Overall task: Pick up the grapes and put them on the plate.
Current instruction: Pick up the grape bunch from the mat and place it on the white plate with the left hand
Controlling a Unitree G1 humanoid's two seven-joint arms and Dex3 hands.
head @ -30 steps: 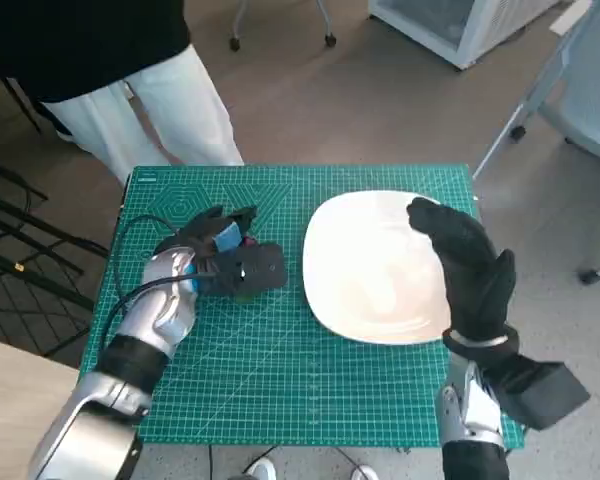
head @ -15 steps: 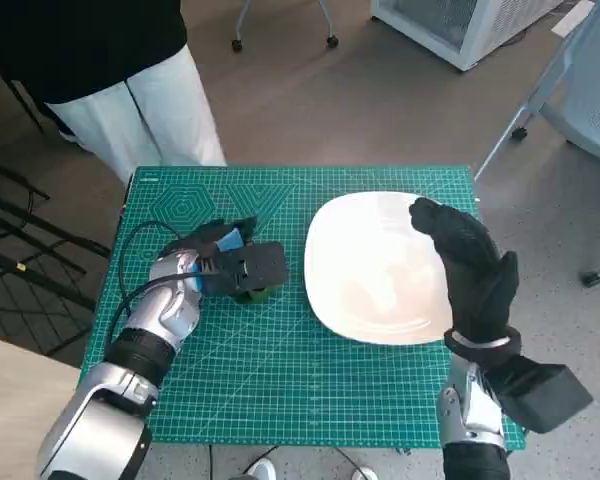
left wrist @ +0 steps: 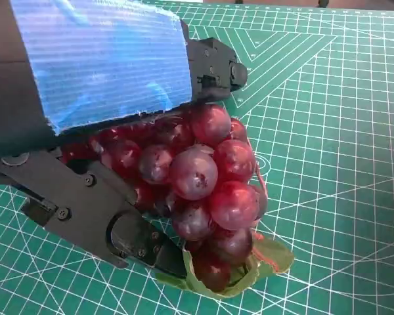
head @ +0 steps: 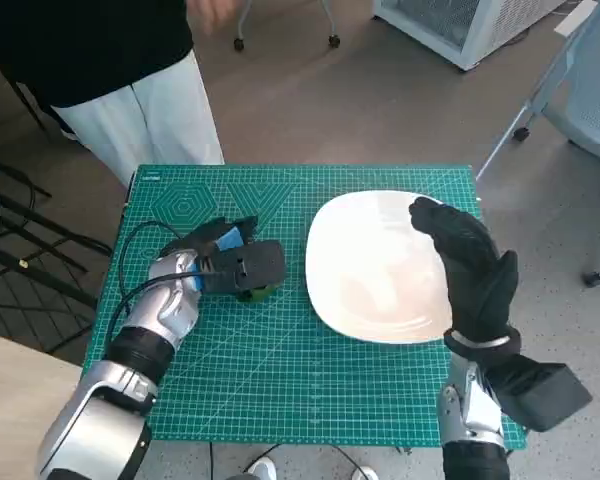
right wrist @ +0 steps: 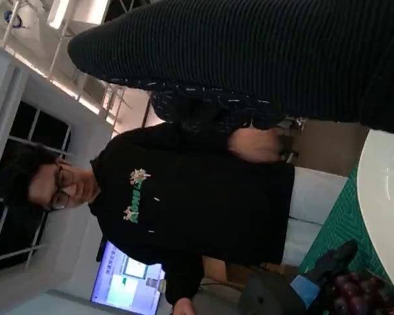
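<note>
Green cutting mat point(head: 280, 380) covers the worktop. Left hand point(head: 225, 262), centre-left of frame, grasps the grapes point(left wrist: 197, 177) low over the mat. Right hand point(head: 470, 265) hangs released above the plate point(head: 365, 280). Grasp step; next, lift and carry toward the plate.

The left hand point(left wrist: 98, 131) fills much of the picture, its back covered with blue tape point(left wrist: 102, 59) and its black fingers point(left wrist: 111, 223) reaching under and around a bunch of dark red grapes point(left wrist: 197, 177). The grapes sit pressed against the hand, tucked beneath the taped back, with the fingers closed along one side of the bunch. A green leaf point(left wrist: 249, 269) shows at the far end of the bunch, lying on the green cutting mat point(left wrist: 335, 131). The mat is printed with a fine white grid and angled lines.
</note>
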